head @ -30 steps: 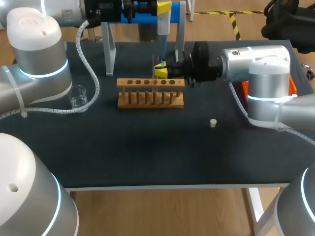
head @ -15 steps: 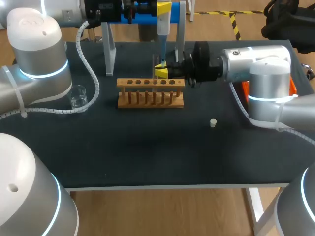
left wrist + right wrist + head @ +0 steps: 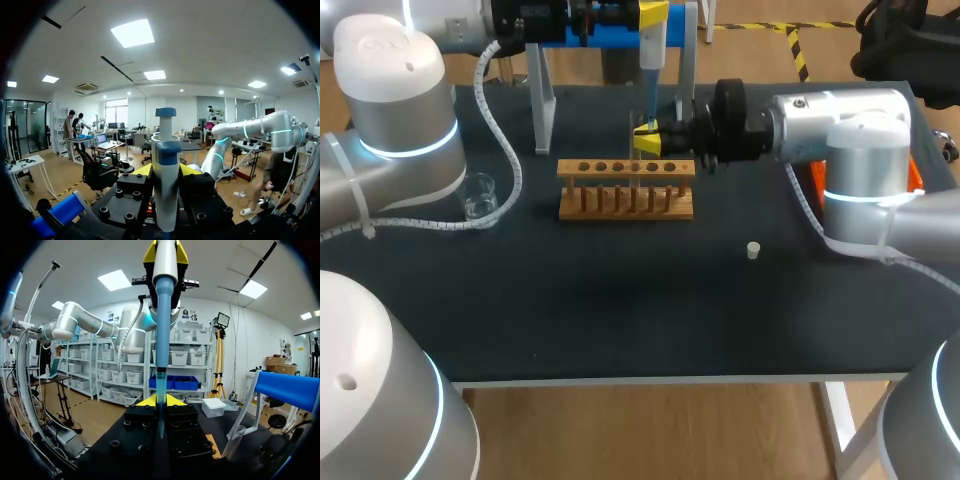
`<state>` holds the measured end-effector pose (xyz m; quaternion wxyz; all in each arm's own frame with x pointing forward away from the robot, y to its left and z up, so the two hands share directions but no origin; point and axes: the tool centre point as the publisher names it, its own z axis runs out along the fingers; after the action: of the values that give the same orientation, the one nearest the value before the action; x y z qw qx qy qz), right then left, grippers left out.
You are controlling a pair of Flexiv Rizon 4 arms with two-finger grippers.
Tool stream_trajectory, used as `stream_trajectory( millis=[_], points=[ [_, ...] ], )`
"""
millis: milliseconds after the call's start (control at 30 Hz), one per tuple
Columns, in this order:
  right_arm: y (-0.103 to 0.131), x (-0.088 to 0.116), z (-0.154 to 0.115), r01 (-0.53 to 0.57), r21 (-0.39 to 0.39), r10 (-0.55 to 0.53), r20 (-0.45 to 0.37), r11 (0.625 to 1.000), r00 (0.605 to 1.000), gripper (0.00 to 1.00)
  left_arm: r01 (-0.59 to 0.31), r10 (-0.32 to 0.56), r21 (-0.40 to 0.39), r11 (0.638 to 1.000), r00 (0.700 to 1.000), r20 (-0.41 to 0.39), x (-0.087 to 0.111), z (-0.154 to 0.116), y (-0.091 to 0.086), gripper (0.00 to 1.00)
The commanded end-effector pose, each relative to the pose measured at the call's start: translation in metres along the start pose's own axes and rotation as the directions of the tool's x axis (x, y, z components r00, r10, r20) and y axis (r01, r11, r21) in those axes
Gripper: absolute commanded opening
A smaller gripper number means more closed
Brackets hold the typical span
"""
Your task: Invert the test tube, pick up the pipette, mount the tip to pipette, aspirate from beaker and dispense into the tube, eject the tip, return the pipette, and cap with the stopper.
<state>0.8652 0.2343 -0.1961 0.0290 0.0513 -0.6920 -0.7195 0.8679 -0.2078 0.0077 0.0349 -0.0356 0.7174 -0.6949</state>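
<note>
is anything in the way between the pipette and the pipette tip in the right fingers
Nothing visible does. The pipette hangs straight down onto the pipette tip held upright in the right gripper, with no other thing between them.

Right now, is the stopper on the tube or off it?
Off. The stopper lies by itself on the table, to the right of the wooden rack and touching nothing else.

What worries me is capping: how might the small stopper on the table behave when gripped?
The stopper looks tiny and squat, so probably light and easily nudged away. Standing on the table, it seems stable, but if tipped its round shape might let it roll.
</note>
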Motion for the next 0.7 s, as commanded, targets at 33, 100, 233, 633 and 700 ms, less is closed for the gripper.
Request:
stream_trajectory(
  millis=[33, 100, 233, 633, 700],
  points=[
    [0.006, -0.002, 0.001, 0.003, -0.001, -0.003, -0.002, 1.000, 1.000, 0.00, 0.000, 0.000, 0.002, 1.000, 1.000, 0.001, 0.001, 0.000, 0.003, 0.00],
    [0.008, -0.002, 0.001, 0.005, -0.004, -0.005, -0.002, 1.000, 1.000, 0.00, 0.000, 0.000, 0.002, 1.000, 1.000, 0.001, 0.001, 0.000, 0.003, 0.00],
    [0.012, -0.003, 0.002, 0.010, -0.009, -0.010, -0.002, 1.000, 1.000, 0.00, 0.000, 0.000, 0.002, 1.000, 1.000, 0.001, 0.001, 0.000, 0.003, 0.00],
    [0.022, -0.007, 0.002, 0.025, -0.023, -0.025, -0.001, 0.999, 1.000, 0.00, 0.000, 0.000, 0.002, 1.000, 1.000, 0.001, 0.001, 0.000, 0.003, 0.00],
    [0.022, -0.007, 0.002, 0.026, -0.022, -0.026, -0.001, 0.999, 1.000, 0.00, 0.000, 0.000, 0.002, 1.000, 1.000, 0.001, 0.001, 0.000, 0.003, 0.00]
  ],
)
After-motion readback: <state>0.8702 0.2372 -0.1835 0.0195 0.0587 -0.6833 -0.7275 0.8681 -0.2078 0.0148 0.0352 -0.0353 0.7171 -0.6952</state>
